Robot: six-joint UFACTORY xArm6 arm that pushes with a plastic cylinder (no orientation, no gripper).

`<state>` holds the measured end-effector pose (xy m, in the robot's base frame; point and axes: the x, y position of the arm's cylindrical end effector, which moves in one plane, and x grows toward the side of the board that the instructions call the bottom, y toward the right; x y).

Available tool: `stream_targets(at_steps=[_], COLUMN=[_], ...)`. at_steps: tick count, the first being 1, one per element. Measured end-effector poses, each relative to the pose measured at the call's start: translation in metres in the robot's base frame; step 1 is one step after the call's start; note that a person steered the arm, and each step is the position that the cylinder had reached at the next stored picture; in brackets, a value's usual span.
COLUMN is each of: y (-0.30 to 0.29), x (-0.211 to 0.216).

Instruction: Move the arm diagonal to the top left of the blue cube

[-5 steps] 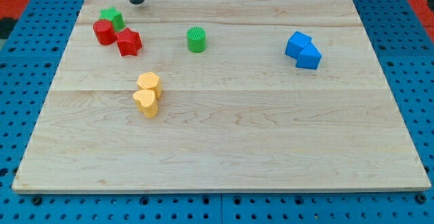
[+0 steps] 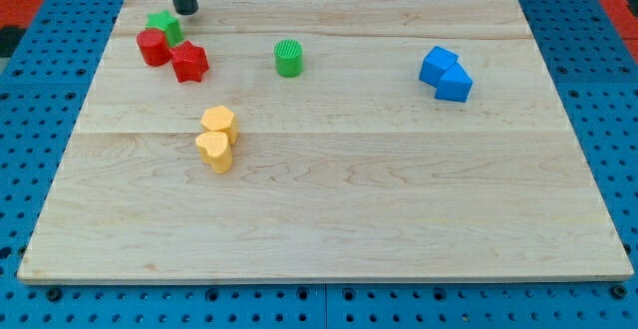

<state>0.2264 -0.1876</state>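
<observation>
Two blue blocks touch at the view's right: a blue cube [image 2: 437, 65] and a second, wedge-like blue block [image 2: 454, 83] just below and right of it. My tip [image 2: 185, 11] rests near the board's top edge at the view's upper left, far left of the blue blocks. It sits just above and right of the green star block [image 2: 163, 25].
A red cylinder [image 2: 153, 47] and a red star [image 2: 188, 61] lie below the green star. A green cylinder [image 2: 289, 58] stands at top centre. A yellow hexagon [image 2: 218, 122] and a yellow heart [image 2: 214, 152] touch left of centre. The wooden board [image 2: 399, 199] lies on a blue pegboard.
My tip has slid a little to the view's left and slightly down, closer to the green star. No block has moved.
</observation>
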Motion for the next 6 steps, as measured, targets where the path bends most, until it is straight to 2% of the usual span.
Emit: stream_targets(at_steps=[1,2,4,5,6], y=[0.013,0.022,0.207,0.270,0.276], x=[0.021,0.018,0.049,0.056,0.100])
